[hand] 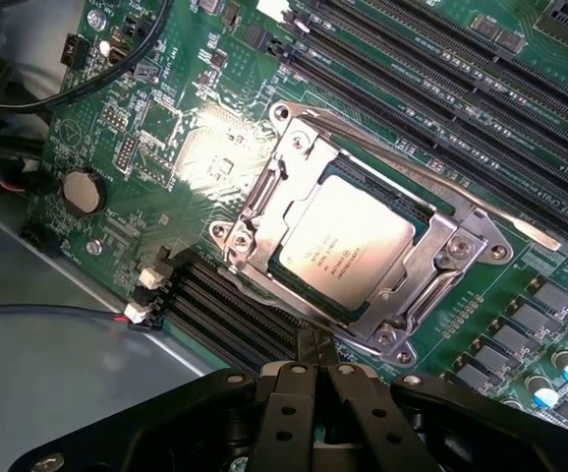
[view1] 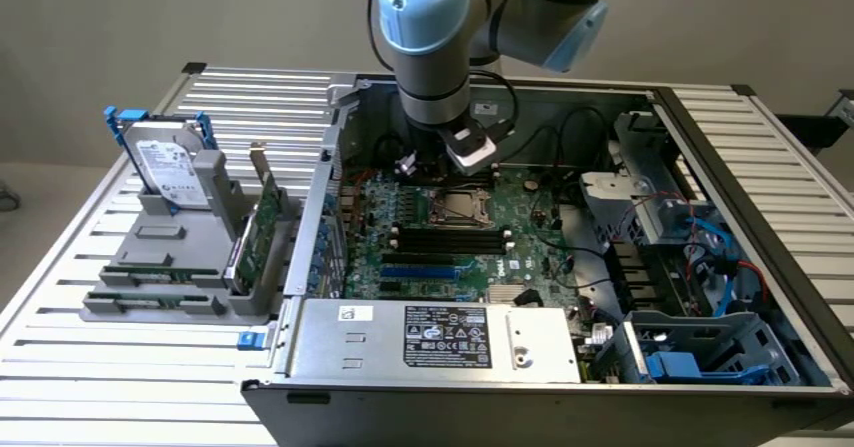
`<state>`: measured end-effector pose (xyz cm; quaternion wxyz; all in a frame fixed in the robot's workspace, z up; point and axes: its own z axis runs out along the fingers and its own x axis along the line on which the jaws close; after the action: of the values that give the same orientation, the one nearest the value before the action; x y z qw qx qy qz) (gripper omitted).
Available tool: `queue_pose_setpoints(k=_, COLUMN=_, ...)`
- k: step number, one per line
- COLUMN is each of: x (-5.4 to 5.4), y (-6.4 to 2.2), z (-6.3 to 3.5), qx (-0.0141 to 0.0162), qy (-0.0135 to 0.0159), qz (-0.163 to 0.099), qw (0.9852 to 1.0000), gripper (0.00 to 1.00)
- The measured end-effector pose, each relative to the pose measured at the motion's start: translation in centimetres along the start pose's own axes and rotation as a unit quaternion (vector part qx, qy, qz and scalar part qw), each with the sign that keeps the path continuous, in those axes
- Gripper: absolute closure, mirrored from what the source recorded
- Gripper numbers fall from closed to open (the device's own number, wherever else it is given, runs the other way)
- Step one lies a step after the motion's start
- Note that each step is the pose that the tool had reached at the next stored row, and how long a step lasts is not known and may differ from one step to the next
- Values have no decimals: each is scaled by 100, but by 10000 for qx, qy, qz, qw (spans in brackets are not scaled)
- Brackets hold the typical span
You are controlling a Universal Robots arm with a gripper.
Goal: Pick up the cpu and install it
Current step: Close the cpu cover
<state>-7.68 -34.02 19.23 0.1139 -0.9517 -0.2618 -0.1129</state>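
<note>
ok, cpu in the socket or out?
In. The cpu lies flat inside the socket frame, with the frame's metal plate bordering its edges.

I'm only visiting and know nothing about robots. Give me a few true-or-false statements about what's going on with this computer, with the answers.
1. The cpu lies inside the metal socket frame on the green board. True.
2. The gripper is holding the cpu. False: it is shut on nothing, and the cpu sits in the socket.
3. The hard drive stands outside the computer case, on the exterior view's left. True.
4. The computer case is closed up. False: it is open, with the board in plain sight.
</note>
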Motion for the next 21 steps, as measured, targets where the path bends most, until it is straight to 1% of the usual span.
queue_pose_setpoints(k=6, x=4, y=3, z=2, qx=1, qy=-1, qz=0, qw=10000, gripper=89)
queue_pose_setpoints(k=9, x=6, y=1, z=-4, qx=12, qy=-17, qz=6, qw=10000, gripper=89)
queue_pose_setpoints(k=12, x=13, y=-11, z=-56, qx=39, qy=-24, qz=14, qw=10000, gripper=89)
queue_pose_setpoints(k=17, x=31, y=-44, z=-179, qx=62, qy=-21, qz=21, qw=10000, gripper=89)
queue_pose_setpoints(k=19, x=24, y=-64, z=-226, qx=75, qy=-30, qz=26, qw=10000, gripper=89)
queue_pose_setpoints(k=21, x=12, y=-82, z=-259, qx=88, qy=-47, qz=33, qw=9999, gripper=89)
